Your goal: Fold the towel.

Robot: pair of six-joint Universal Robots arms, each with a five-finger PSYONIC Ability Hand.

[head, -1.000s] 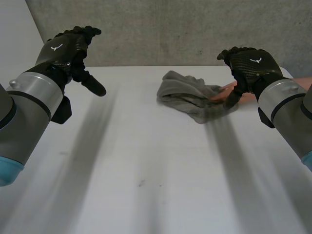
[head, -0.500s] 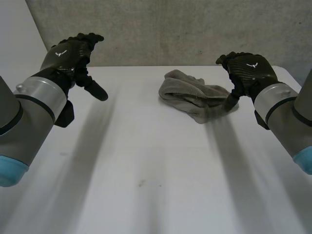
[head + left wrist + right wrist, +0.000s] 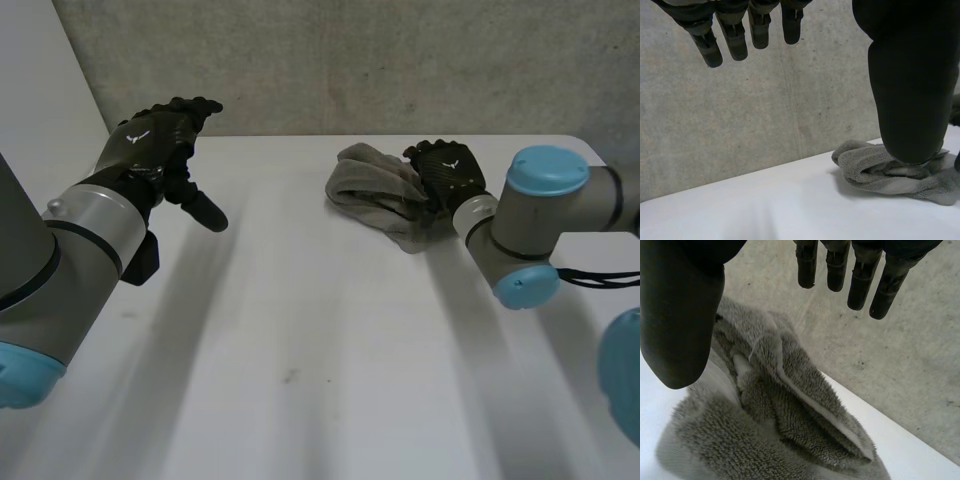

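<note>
The right hand [image 3: 447, 172] hovers spread open over the crumpled towel [image 3: 372, 185], gripping nothing. The left hand [image 3: 150, 140], likewise open and empty, hangs well apart from the towel. Closing on bunched layers would likely lift a clump, not an edge.

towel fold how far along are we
Nothing looks done: the towel lies in a crumpled heap on the table. In hand: the right hand is open over it, gripping nothing; the left hand is open, apart from it. Left: grasp, spread flat, fold.
</note>
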